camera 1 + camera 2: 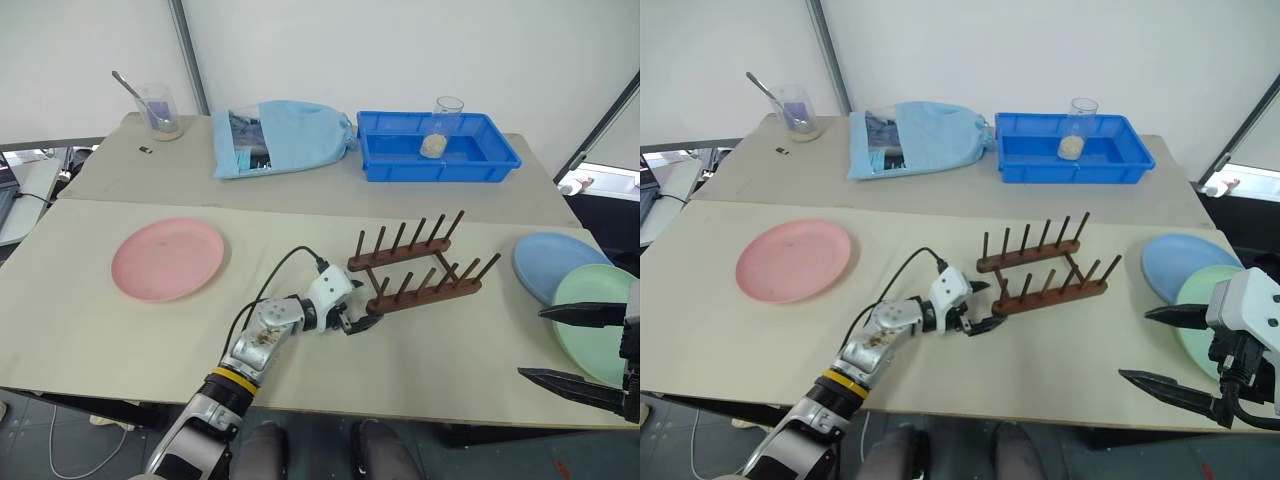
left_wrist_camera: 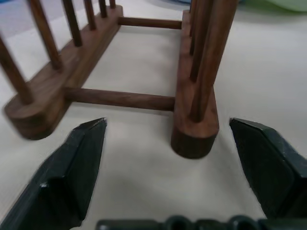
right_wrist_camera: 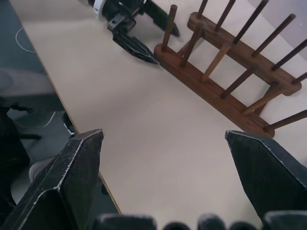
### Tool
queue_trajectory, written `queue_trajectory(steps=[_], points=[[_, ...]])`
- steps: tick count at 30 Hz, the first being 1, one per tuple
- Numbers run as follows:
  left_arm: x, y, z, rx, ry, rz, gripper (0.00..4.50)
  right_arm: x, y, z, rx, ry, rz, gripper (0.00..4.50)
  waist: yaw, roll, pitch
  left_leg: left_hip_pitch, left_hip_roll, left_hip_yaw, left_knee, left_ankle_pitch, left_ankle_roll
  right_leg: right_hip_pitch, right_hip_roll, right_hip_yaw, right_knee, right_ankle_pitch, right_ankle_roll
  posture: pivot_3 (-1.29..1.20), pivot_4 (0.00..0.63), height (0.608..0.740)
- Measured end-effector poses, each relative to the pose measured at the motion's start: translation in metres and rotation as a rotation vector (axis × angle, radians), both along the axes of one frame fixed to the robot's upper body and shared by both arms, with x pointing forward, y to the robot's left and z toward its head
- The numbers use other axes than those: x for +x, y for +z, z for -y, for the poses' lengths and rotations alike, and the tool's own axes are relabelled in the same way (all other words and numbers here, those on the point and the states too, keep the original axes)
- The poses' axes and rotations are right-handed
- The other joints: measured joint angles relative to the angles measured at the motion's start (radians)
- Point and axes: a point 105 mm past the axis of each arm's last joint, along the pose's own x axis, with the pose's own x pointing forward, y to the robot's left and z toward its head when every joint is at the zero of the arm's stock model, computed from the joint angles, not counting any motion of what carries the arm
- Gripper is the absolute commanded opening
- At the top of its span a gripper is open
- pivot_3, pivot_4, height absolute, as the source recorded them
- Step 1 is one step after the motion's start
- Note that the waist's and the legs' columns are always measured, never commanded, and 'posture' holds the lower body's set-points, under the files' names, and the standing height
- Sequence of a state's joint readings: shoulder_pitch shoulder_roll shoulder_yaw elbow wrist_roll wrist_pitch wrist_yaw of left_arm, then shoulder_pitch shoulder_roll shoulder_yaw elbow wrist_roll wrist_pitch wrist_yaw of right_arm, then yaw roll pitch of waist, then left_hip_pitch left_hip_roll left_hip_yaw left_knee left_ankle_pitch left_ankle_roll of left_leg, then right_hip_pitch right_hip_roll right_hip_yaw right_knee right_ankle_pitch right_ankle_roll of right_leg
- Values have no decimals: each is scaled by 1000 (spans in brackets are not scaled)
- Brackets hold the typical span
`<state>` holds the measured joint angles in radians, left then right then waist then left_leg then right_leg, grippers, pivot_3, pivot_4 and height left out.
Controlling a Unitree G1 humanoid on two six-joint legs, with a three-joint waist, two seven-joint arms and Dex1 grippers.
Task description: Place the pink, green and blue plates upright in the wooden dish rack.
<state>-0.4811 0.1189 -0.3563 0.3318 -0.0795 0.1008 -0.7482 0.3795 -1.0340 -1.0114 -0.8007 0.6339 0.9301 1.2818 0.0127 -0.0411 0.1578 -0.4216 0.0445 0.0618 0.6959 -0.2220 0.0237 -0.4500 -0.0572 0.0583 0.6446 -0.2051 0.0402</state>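
Your left gripper [image 1: 362, 322] sits low on the table [image 1: 80, 330] at the near-left end of the wooden dish rack [image 1: 420, 268], its fingers parted on either side of the end of the near rail and not yet touching the wood. Your right gripper [image 1: 1160, 346] hangs above the near right edge of the table, spread wide and holding nothing. The rack stands empty at mid-table. The pink plate [image 1: 167, 258] lies flat well to the left. The blue plate [image 1: 558, 264] lies flat at the far right, and the green plate [image 1: 598, 322] sits just nearer, its rim overlapping the blue one. These plates look like thin matte plastic, so expect them to be light, stiff enough to hold shape, and hard to break, but smooth and lying flush with the table. You will likely need to catch a rim where it overhangs or rides up; the green plate's edge over the blue one looks the easiest start. Pinch across the rim only, firmly, since a light disc can swing in the fingers. The rack looks light too and may slide when a plate pushes against its pegs, so steadying its end seems sensible.
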Motion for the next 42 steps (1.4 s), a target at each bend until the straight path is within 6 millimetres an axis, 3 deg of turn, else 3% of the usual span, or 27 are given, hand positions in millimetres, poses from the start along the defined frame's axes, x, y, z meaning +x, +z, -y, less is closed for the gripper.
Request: queue_trajectory(steps=[2, 4, 8, 16, 26, 28, 30, 32, 34, 38, 40, 42], points=[[0, -1, 5, -6, -13, 0, 1640, -1, 1, -2, 4, -3, 2, 4500, 0, 0, 0, 0, -1, 0, 0, 0, 0, 1, 0, 0, -1, 0, 0, 0, 150, 696], [-3, -2, 10, -6, -38, 6, 875, -2, 2, -3, 2, -5, 9, 4500, 0, 0, 0, 1, -1, -2, 0, 0, 0, 4, 0, 0, -3, 0, 1, 0, 150, 696], [-5, -3, 10, 4, -63, 14, 872, -5, 0, -6, 8, -2, -9, 4500, 0, 0, 0, 2, -2, -3, 0, 0, 0, 8, 0, 0, -4, -1, 2, 0, 150, 696], [-14, 0, -5, 73, -301, 9, 872, -28, -12, 2, 13, -81, -73, 4500, 3, 1, 0, 1, -2, -6, 0, 0, 0, 8, 0, -3, -5, -2, 2, 0, 150, 696], [-8, 2, 23, 102, -420, 25, 872, -43, -26, -4, 14, -101, -86, 4500, -1, 1, 0, -2, -2, -9, 0, -1, 1, 10, -1, -5, -14, -1, 3, 0, 150, 696], [-6, 1, 25, 113, -424, 23, 1905, -43, -27, -3, 12, -107, -84, 4500, -1, 0, 0, -2, -2, -9, -1, -1, 2, 10, -1, -5, -14, -1, 3, 0, 150, 696], [-4, -1, 23, 127, -424, 27, 2634, -43, -28, -4, 9, -103, -83, 4500, -1, 0, 0, -2, -2, -9, -1, -1, 2, 10, -1, -5, -14, -1, 3, 0, 150, 696], [-1, 0, 17, 132, -413, 42, 3797, -42, -31, -5, 17, -100, -93, 4500, -2, 1, 0, -2, -2, -9, -1, -1, 2, 10, -1, -6, -14, -1, 3, 0, 150, 696], [2, 0, 9, 145, -405, 49, 4469, -41, -33, -6, 19, -90, -91, 4500, -2, 1, 0, -2, -2, -9, -1, -1, 2, 10, -1, -6, -14, -1, 3, 0, 150, 696], [-2, 12, -32, 175, -411, 65, 4469, -30, -43, -5, -11, -86, -72, 4500, -16, 1, -1, -1, 1, -8, -2, -1, 2, 9, 0, -7, -13, -1, 2, 0, 150, 696], [-15, 18, -51, 199, -433, 41, 3873, -18, -51, 1, -40, -102, -60, 4500, -24, 2, -1, -1, 2, -8, -3, -1, 2, 9, -1, -7, -13, -1, 2, 0, 150, 696], [-31, 18, -59, 215, -459, -1, 3177, -4, -61, 6, -69, -115, -55, 4500, -24, 3, -2, 0, 2, -8, -2, -1, 2, 10, -2, -7, -14, -1, 2, 0, 150, 696]])
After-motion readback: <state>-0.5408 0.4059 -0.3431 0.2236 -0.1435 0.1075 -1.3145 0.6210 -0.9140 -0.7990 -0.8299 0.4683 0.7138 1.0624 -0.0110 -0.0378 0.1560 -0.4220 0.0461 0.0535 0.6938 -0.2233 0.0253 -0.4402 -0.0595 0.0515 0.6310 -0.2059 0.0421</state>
